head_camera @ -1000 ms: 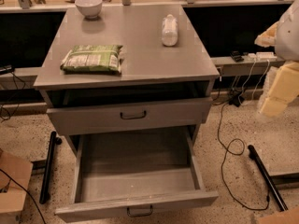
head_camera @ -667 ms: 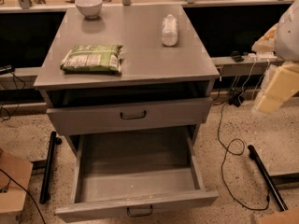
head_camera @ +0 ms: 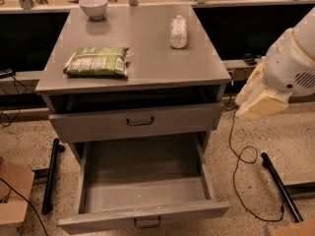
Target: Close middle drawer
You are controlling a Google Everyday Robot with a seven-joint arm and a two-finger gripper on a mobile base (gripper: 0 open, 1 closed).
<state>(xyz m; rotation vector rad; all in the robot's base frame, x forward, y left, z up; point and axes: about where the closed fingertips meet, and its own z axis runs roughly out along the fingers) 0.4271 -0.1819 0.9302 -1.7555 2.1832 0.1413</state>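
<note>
The middle drawer (head_camera: 142,181) is pulled far out of the grey cabinet, toward the camera. Its deep grey tray is bare, and its low front (head_camera: 98,221) carries a small dark bail handle (head_camera: 146,223) at the bottom edge of the view. Above it, a drawer with a taller front (head_camera: 138,122) stands slightly out, with a dark gap over it. My arm's white and cream body (head_camera: 275,77) shows, at the right, level with the cabinet top and clear of it. My gripper is in view too.
On the cabinet top (head_camera: 147,58) lie a green snack bag (head_camera: 97,61), a white bottle on its side (head_camera: 178,32) and a white bowl (head_camera: 93,6). A black cable (head_camera: 236,156) and a black bar (head_camera: 280,186) lie on the floor at the right. Another black bar (head_camera: 50,176) and a cardboard box (head_camera: 12,195) are at the left.
My arm has moved left, closer to the cabinet's right side. The drawers and the things on top have not moved.
</note>
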